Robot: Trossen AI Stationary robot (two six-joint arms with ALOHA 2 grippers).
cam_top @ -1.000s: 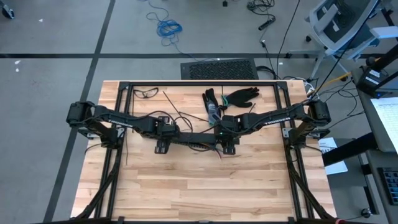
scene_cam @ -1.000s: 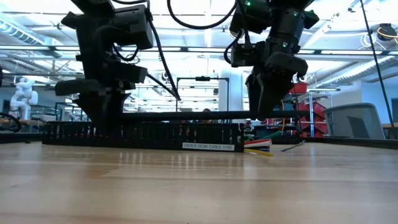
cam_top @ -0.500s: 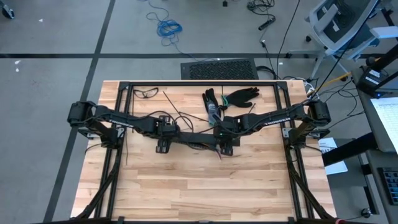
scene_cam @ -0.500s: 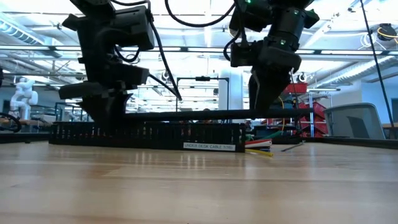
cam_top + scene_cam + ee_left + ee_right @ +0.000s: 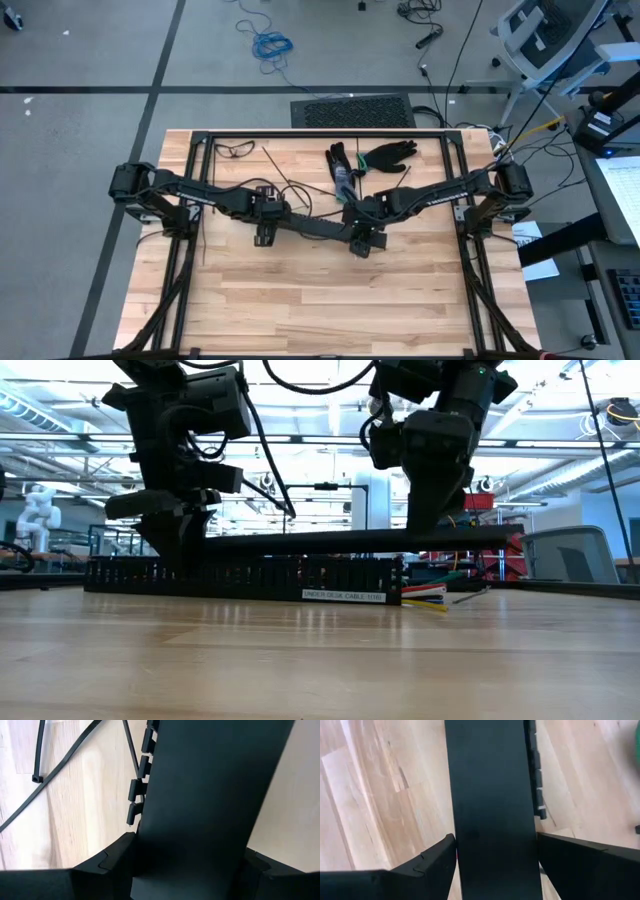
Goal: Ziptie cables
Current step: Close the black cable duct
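A long flat black cover strip (image 5: 330, 542) hangs just above the black slotted rail (image 5: 240, 578), which lies on the table. My left gripper (image 5: 265, 222) is shut on the strip toward its left end. My right gripper (image 5: 362, 233) is shut on it farther right. The cables' coloured ends (image 5: 425, 592) stick out of the rail's right end onto the table. More of the cables (image 5: 343, 178) lie behind the right gripper. Thin dark zipties (image 5: 75, 750) lie on the wood beyond the left gripper. The rail's teeth (image 5: 137, 790) show beside the strip. My left gripper pinches the cover strip's two long edges (image 5: 145, 855) between its two fingers. The fingers point steeply down from above and lie across the strip, which is clear of the table. My right gripper pinches the strip's two long edges (image 5: 462, 857) between its fingers, also steeply from above and across it. The strip is lifted and runs on past the fingers toward the table's right.
Black gloves (image 5: 385, 155) lie at the far middle of the table. A pair of safety glasses (image 5: 235, 148) lies at the far left. A black frame (image 5: 320, 133) runs along the table's far and side edges. Bare wood (image 5: 320, 300) fills the near half.
My right gripper has rolled about its own axis and shifted slightly toward the table's near edge, swinging the strip's right end nearer. The strip now lies slanted across the table, while its left end stays with my still left gripper.
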